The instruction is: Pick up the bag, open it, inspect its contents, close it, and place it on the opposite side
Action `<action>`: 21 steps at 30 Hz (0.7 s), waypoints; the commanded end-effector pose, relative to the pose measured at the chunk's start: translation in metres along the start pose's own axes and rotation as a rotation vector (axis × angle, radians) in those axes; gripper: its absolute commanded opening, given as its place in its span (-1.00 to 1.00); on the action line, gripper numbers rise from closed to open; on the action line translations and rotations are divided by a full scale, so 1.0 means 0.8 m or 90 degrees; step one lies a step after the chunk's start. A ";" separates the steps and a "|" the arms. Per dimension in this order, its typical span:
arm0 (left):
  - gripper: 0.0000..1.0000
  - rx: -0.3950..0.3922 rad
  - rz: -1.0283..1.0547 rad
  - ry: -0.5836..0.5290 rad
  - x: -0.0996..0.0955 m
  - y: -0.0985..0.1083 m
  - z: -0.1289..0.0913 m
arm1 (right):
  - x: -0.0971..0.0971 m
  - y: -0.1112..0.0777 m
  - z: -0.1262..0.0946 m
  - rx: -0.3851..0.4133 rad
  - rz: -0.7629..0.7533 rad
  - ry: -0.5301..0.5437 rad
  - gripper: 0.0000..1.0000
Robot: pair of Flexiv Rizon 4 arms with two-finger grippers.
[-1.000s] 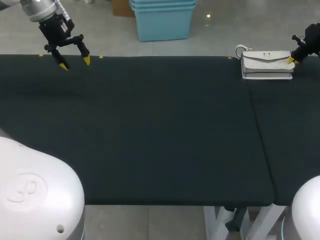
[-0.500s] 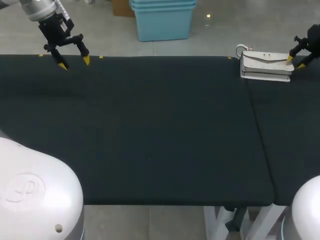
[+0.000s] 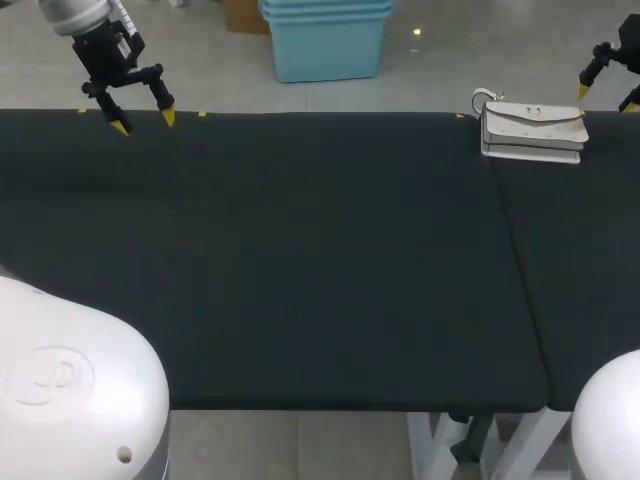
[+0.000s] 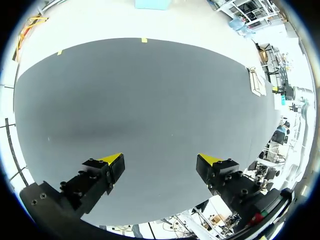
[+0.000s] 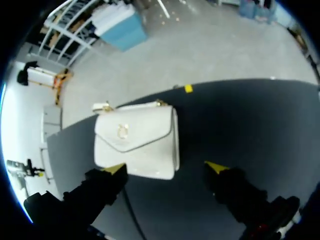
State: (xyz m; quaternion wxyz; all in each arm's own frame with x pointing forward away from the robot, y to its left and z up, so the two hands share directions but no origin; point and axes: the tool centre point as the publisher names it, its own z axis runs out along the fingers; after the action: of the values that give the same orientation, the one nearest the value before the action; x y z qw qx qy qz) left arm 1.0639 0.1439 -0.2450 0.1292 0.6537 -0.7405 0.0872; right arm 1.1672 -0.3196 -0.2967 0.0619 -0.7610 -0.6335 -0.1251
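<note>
A white bag (image 3: pixel 532 130) with a flap and a small metal clasp lies flat on the dark table (image 3: pixel 300 260) at the far right. My right gripper (image 3: pixel 608 94) hangs open just above and right of it, touching nothing. In the right wrist view the bag (image 5: pixel 137 140) lies ahead of the spread fingers of that gripper (image 5: pixel 166 167), its flap shut. My left gripper (image 3: pixel 143 120) stands open over the table's far left edge, with only bare cloth under the gripper (image 4: pixel 160 159). From there the bag (image 4: pixel 257 82) shows small at the table's far side.
A seam (image 3: pixel 520 260) runs front to back through the table cloth right of the middle. Small yellow tape marks (image 3: pixel 202 114) sit along the far edge. A blue bin (image 3: pixel 325 38) stands on the floor beyond the table.
My right gripper was shut on the bag's right end a second ago; it has opened, let the bag go and risen away. The bag settled slightly left. The left arm lifted a little.
</note>
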 end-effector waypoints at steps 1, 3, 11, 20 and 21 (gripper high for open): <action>1.00 0.013 -0.008 -0.020 0.004 0.012 -0.008 | 0.024 -0.058 -0.023 -0.135 -0.003 -0.098 1.00; 1.00 0.013 -0.012 -0.035 0.003 0.012 -0.010 | 0.027 -0.065 -0.027 -0.142 -0.001 -0.122 1.00; 1.00 0.015 -0.018 -0.081 -0.004 0.013 -0.020 | 0.042 -0.095 -0.039 -0.163 0.004 -0.185 1.00; 1.00 0.006 -0.018 -0.092 -0.006 0.014 -0.022 | 0.044 -0.103 -0.043 -0.166 0.011 -0.196 1.00; 1.00 0.006 -0.018 -0.092 -0.006 0.014 -0.022 | 0.044 -0.103 -0.043 -0.166 0.011 -0.196 1.00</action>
State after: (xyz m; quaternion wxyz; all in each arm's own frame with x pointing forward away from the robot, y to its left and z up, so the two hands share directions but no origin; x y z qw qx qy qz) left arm 1.0545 0.1556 -0.2294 0.0733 0.6691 -0.7383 0.0424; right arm 1.0987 -0.2831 -0.2604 -0.0047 -0.7884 -0.6151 0.0060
